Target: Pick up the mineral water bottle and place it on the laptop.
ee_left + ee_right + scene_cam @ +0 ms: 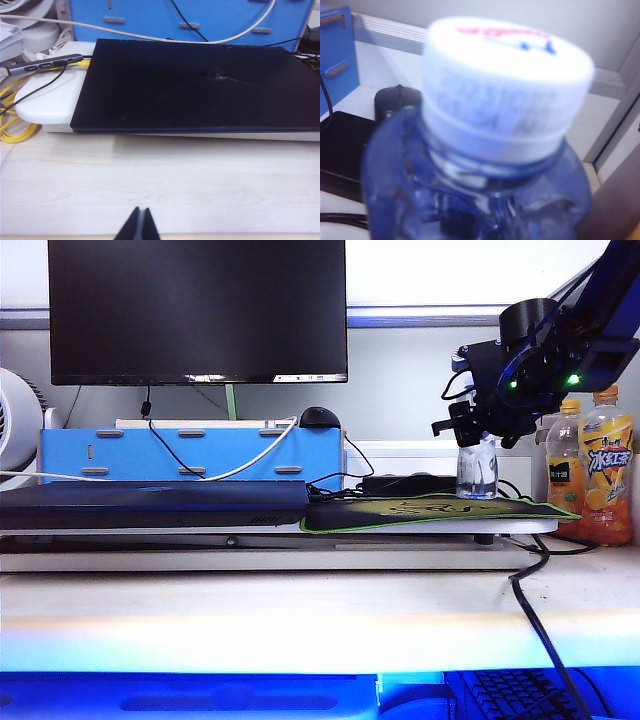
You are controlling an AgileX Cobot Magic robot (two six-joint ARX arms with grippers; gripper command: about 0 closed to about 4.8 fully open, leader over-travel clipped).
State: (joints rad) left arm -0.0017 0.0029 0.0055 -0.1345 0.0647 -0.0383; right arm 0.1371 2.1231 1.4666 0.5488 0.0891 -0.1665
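The mineral water bottle (477,472) stands upright on the mouse pad (430,510), right of the laptop (150,502). My right gripper (475,435) reaches in level to the bottle, with its fingers on either side of the body. In the right wrist view the white cap (505,80) and clear shoulder fill the frame and hide the jaws. The laptop (200,90) lies closed and flat on a white stand. My left gripper (141,212) hovers shut over bare table in front of it, holding nothing.
Two orange-capped juice bottles (590,470) stand just right of the water bottle. A black monitor (197,310), a blue box (190,455) and a black mouse (320,418) sit behind. Cables run across the mouse pad and off the table's right front.
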